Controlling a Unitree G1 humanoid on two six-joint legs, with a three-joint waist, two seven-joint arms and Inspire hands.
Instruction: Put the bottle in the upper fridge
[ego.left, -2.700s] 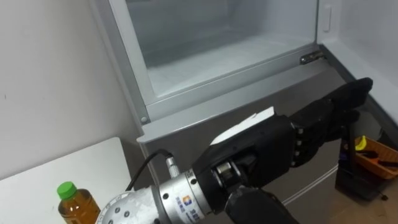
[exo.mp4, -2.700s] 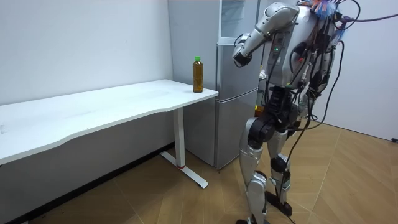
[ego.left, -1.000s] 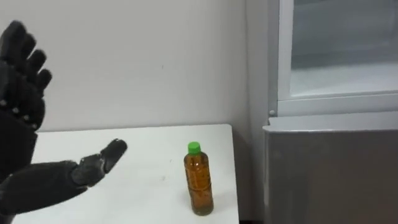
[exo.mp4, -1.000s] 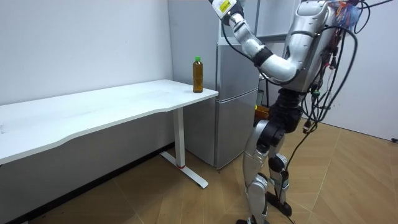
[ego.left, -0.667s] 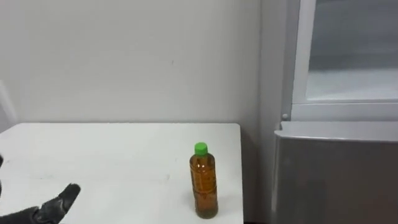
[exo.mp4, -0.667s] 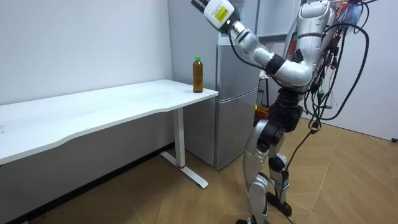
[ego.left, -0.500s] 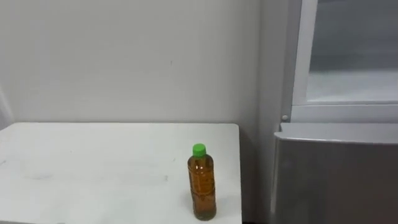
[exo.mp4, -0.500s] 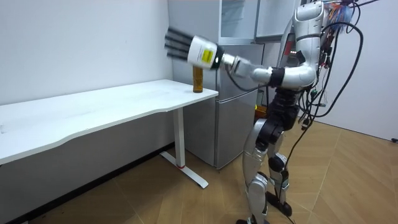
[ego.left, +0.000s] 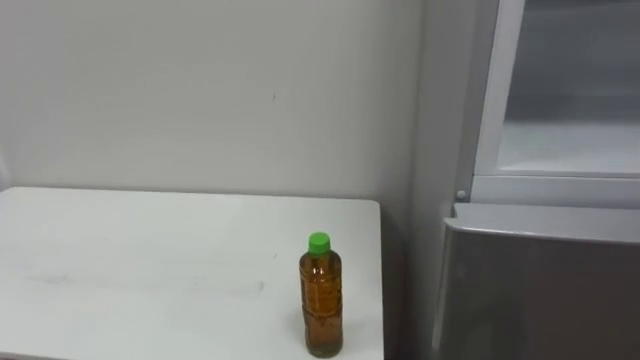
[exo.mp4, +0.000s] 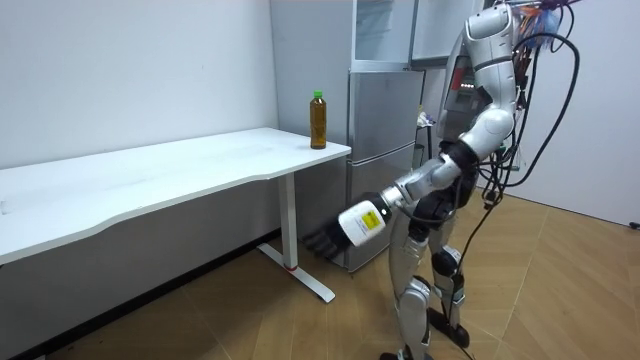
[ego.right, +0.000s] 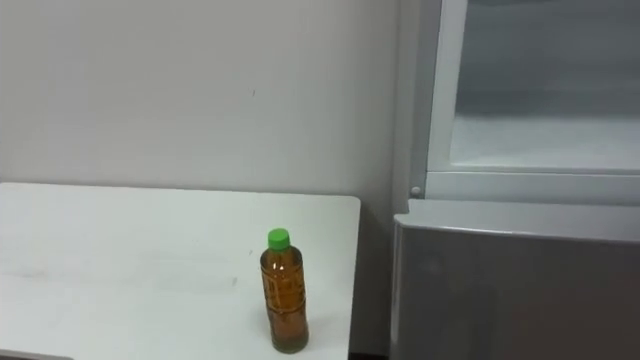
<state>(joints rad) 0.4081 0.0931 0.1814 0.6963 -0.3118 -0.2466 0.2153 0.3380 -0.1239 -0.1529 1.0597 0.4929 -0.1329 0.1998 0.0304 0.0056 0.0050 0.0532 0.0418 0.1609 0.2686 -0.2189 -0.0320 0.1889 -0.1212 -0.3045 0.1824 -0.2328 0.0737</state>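
Observation:
An amber bottle with a green cap (ego.left: 321, 297) (ego.right: 285, 294) stands upright near the right end of the white table (ego.left: 150, 260), close to the fridge; the room view shows the bottle (exo.mp4: 318, 121) at the table's corner. The upper fridge compartment (ego.left: 565, 130) stands open with a bare white shelf, and the grey lower door (ego.left: 540, 290) is closed. I stand in front of the fridge (exo.mp4: 385, 150), facing the table. My left hand (exo.mp4: 322, 242) hangs low, below table height, fingers stretched out, well apart from the bottle.
A plain white wall (ego.left: 200, 90) backs the table. The long table (exo.mp4: 150, 180) stands on white legs over a wooden floor (exo.mp4: 560, 290). A small orange item (exo.mp4: 418, 178) sits on the floor beside the fridge.
My left arm swung from high up by the fridge down past the bottle to below table level. The eye view turned from the fridge to the table and bottle. The bottle has not moved.

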